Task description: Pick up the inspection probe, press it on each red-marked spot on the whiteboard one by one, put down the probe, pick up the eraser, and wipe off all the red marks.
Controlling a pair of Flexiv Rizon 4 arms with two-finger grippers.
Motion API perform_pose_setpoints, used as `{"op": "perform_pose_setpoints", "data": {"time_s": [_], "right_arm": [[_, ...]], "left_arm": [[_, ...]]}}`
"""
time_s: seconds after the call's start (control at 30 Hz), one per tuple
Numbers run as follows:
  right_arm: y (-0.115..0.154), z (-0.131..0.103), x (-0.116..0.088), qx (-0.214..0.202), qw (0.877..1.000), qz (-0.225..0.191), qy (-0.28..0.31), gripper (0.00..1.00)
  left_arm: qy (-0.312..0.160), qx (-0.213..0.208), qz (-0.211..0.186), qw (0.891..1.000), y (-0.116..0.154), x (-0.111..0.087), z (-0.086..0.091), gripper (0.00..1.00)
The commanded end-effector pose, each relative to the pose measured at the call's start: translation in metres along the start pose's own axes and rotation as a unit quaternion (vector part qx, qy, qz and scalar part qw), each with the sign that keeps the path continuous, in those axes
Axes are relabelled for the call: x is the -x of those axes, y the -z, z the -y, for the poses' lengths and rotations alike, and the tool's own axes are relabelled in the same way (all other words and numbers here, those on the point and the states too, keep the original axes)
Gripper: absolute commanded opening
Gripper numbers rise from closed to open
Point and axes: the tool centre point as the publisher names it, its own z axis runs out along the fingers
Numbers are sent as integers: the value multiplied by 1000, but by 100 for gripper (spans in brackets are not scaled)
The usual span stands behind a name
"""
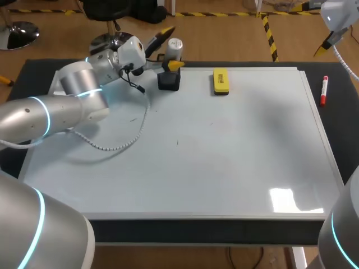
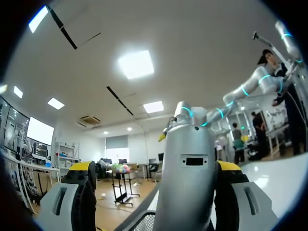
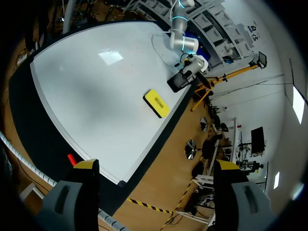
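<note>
Left end effector [image 1: 170,63] is open beside the silver probe [image 2: 187,173] at the whiteboard's [image 1: 224,151] far edge; right end effector [image 3: 154,192] is open, raised off right. Yellow eraser [image 1: 220,81] lies nearby. No red marks visible: fits probe pickup or putting it down.

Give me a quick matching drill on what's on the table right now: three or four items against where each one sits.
Things:
1. silver cylindrical inspection probe
2. yellow block eraser
3. red-capped marker pen
4. right gripper

Places:
A. on the dark mat beside the whiteboard's right edge
B. beside the left gripper's open fingers
C. raised, open, off the board
D. flat on the board near its far edge

Pairs: 1-B, 2-D, 3-A, 4-C
</note>
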Motion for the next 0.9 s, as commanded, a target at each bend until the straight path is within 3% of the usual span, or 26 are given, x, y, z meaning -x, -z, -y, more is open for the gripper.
{"op": "perform_pose_setpoints", "data": {"time_s": [0.03,0.57,0.9], "right_arm": [[0,1,1,0,1000,-3,1,100],[0,1,1,0,1000,-3,1,100],[0,1,1,0,1000,-3,1,100]], "left_arm": [[0,-94,1,996,-6,2,-2,100],[2,-53,5,999,-9,-9,26,100],[-1,21,31,999,2,-16,50,100]]}}
